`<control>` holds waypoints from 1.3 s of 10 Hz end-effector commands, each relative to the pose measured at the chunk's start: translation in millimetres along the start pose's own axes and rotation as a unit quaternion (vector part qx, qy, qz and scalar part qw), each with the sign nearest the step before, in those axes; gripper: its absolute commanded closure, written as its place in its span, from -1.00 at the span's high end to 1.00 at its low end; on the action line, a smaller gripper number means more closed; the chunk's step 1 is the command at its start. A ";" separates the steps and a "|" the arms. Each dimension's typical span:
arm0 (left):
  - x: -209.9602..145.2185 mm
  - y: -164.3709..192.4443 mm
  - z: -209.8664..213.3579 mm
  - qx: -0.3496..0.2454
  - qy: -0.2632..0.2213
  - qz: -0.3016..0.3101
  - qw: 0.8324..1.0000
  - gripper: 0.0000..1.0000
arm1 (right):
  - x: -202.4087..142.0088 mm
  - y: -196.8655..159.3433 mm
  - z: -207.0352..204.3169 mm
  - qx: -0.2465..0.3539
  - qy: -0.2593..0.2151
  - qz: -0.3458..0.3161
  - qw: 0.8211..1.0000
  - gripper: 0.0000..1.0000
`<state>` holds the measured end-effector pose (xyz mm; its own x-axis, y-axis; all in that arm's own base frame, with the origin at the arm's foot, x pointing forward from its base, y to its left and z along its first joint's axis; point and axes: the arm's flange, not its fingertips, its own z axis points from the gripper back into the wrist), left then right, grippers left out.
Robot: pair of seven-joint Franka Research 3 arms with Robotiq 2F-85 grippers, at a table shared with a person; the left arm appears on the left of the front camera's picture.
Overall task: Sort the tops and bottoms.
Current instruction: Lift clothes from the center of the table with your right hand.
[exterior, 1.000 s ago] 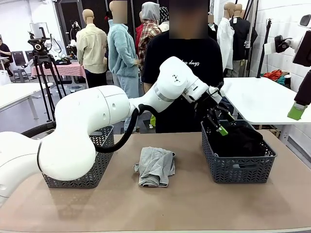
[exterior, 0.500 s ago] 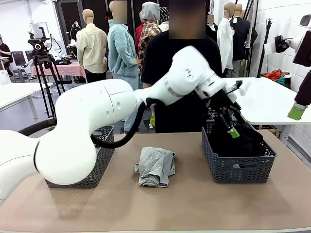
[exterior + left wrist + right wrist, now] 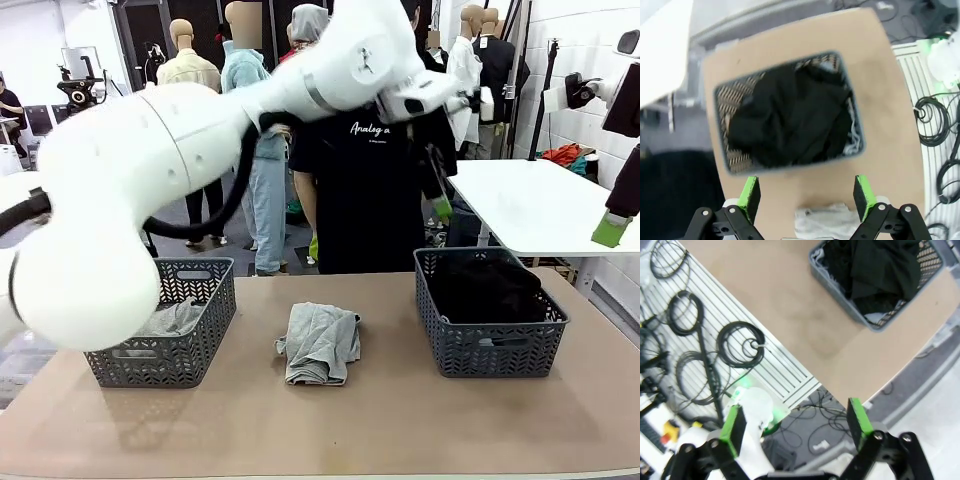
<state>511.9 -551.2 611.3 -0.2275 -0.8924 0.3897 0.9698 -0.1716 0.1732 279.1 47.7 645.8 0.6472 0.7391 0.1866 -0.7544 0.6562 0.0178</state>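
A crumpled grey garment [image 3: 320,343] lies in the middle of the table; its edge also peeks between the fingers as the grey garment [image 3: 827,220] in the left wrist view. Black garments [image 3: 492,288] fill the right basket [image 3: 490,350]. Another grey garment [image 3: 176,318] rests in the left basket [image 3: 165,362]. My left gripper [image 3: 438,205] hangs high above the right basket's far side, open and empty. From its wrist, the left gripper [image 3: 806,195] looks straight down on the black garments [image 3: 790,120]. My right gripper [image 3: 796,426] is open and empty; it shows as the right gripper [image 3: 610,230] at the right edge.
A person in a black T-shirt [image 3: 365,180] stands at the far side of the table, right behind my raised left arm. A white table [image 3: 545,205] stands to the right. Cables [image 3: 740,347] lie on the floor beside the table. The table's front half is bare.
My left arm has lifted from just over the right basket to well above it, gripper still open and empty. The garments and the right gripper have stayed put.
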 end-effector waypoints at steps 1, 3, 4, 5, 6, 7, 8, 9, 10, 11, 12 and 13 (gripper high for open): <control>-71.8 -92.8 12.9 0.034 0.050 0.098 0.993 0.94 | 1.9 1.3 1.2 -0.001 0.005 -0.007 1.000 1.00; -75.2 -115.9 16.2 0.089 0.037 0.069 0.993 0.94 | 1.9 1.3 1.2 -0.001 0.005 -0.007 1.000 1.00; -9.6 1.7 39.8 0.038 0.034 0.088 0.995 0.94 | 1.9 1.3 1.2 -0.001 0.005 -0.007 1.000 1.00; -9.6 1.7 39.8 0.038 0.034 0.088 0.995 0.94 | 1.9 1.3 1.2 -0.001 0.005 -0.007 1.000 1.00; -9.6 1.7 39.8 0.038 0.034 0.088 0.995 0.94 | 1.9 1.3 1.2 -0.001 0.005 -0.007 1.000 1.00; -4.5 -1.6 46.2 0.050 0.037 0.091 0.994 0.94 | 1.9 1.3 1.2 -0.001 0.005 -0.007 1.000 1.00; -20.4 -2.4 42.7 0.043 0.090 0.074 0.992 0.94 | 1.9 1.3 1.2 -0.001 0.005 -0.007 1.000 1.00; -58.7 -10.8 65.9 0.083 0.151 0.152 0.973 0.94 | 1.9 1.3 1.2 -0.001 0.005 -0.007 1.000 1.00; -95.6 -34.4 92.8 0.107 0.186 0.217 0.952 0.94 | 1.9 1.3 1.2 -0.001 0.005 -0.007 1.000 1.00; -122.1 -67.3 119.1 0.139 0.210 0.275 0.928 0.94 | 1.9 1.3 1.2 -0.001 0.005 -0.007 1.000 1.00; -138.1 -89.7 131.8 0.152 0.222 0.302 0.914 0.94 | 1.9 1.3 1.2 -0.001 0.005 -0.007 1.000 1.00; -156.7 -104.6 137.6 0.150 0.235 0.323 0.904 0.94 | 1.9 1.3 1.2 -0.001 0.005 -0.007 1.000 1.00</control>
<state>513.3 -389.4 732.6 0.4612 -0.8808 0.1071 0.8239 0.4699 0.3168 279.1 47.6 645.9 0.6473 0.7390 0.1867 -0.7544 0.6562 0.0181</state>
